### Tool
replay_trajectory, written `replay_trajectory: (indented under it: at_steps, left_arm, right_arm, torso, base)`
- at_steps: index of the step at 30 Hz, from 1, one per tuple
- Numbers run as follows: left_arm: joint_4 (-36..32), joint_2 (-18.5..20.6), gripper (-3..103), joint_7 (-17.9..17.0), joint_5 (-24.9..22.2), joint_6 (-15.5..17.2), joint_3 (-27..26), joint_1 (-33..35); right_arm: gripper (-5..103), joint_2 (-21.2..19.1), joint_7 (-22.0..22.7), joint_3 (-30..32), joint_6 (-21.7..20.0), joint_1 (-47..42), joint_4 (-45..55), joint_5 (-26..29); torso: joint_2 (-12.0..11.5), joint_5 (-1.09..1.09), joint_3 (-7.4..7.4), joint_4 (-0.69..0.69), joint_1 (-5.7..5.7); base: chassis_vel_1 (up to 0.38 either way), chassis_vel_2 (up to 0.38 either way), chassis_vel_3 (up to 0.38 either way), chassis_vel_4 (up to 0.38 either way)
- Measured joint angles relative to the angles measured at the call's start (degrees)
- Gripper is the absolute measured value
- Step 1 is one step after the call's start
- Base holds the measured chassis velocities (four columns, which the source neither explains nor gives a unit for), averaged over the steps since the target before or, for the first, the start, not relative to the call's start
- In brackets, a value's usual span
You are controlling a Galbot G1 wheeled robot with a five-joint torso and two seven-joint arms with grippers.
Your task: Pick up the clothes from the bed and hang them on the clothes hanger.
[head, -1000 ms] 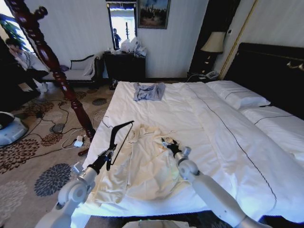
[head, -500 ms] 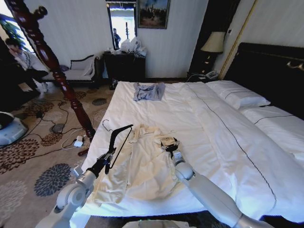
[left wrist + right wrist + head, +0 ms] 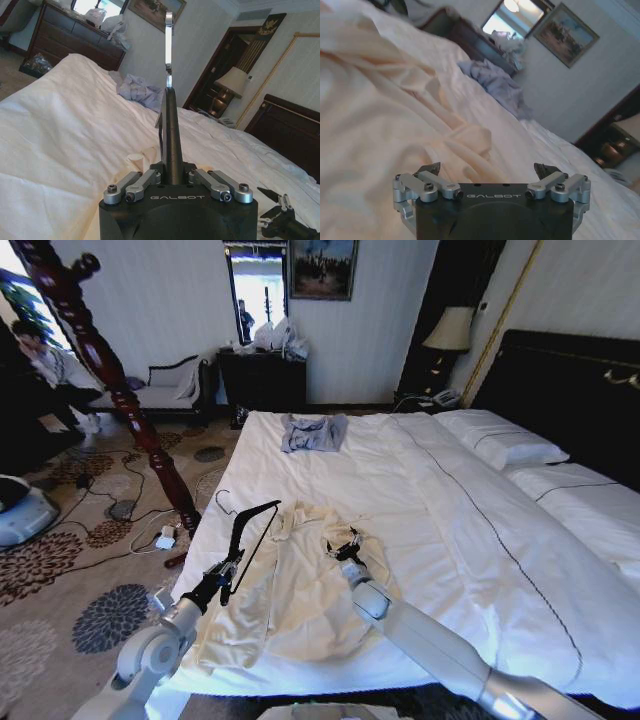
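Progress on the hanging job looks early. The clothes [image 3: 300, 580], a cream robe, lie spread flat on the bed [image 3: 470, 540] near its foot-end corner on the robot's left, collar toward the far side and hem toward the near edge. Nothing has been lifted off the duvet yet.

The left gripper [image 3: 222, 575] is clamped on the clothes hanger [image 3: 255, 530], holding the black triangle up by one arm above the left edge of the bed, just over the robe's near sleeve. In the left wrist view the hanger [image 3: 170, 130] stands straight up from between the closed fingers, its metal hook pointing away toward the far wall.

The right gripper [image 3: 344, 545] sits low over the robe's upper part, close to the collar and shoulder folds. Its fingers [image 3: 430, 170] are spread wide with bare cloth between them in the right wrist view, gripping nothing.

A small grey-blue garment [image 3: 313, 432] lies well apart, at the far edge of the bed, and is not part of this.

By my reading, the hanger is in hand; seizing the robe near the shoulder, raising it, and working the hanger into it all remain.
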Motion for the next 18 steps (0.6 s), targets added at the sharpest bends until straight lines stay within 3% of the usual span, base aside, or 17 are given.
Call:
replay_trajectory:
  at_steps: [3,5,7,10,18]
  left_arm:
    - [0.2,-0.1,18,-0.3,0.0,0.0,0.3,-0.5]
    - [0.2,-0.1,18,-0.4,0.0,0.0,0.5,-0.7]
    - [0.2,-0.1,18,-0.5,0.0,0.0,0.6,-0.8]
    - [0.2,-0.1,18,-0.6,-0.1,0.0,0.6,-0.9]
    - [0.0,-0.1,18,-0.6,-0.1,0.0,0.4,-0.5]
  right_arm:
    - [102,0.3,0.8,-1.0,-1.7,0.8,-0.4,0.6]
    - [95,0.2,0.9,-1.6,-2.5,0.8,0.0,1.5]
    - [93,0.1,1.1,-2.1,-3.0,0.8,0.2,2.1]
    - [99,0.1,1.2,-2.7,-3.6,0.8,0.5,2.9]
    - [100,0.0,1.4,-3.2,-6.6,1.0,3.0,5.6]
  torso:
    - [0.0,0.00,0.00,0.00,0.00]
    - [0.0,0.00,0.00,-0.01,0.00]
    - [0.0,0.00,0.00,-0.01,0.00]
    - [0.0,0.00,0.00,-0.01,0.00]
    - [0.0,0.00,0.00,-0.01,0.00]
  base:
    - [0.000,0.000,0.000,0.000]
    - [0.000,0.000,0.000,0.000]
    - [0.000,0.000,0.000,0.000]
    - [0.000,0.000,0.000,0.000]
    - [0.000,0.000,0.000,0.000]
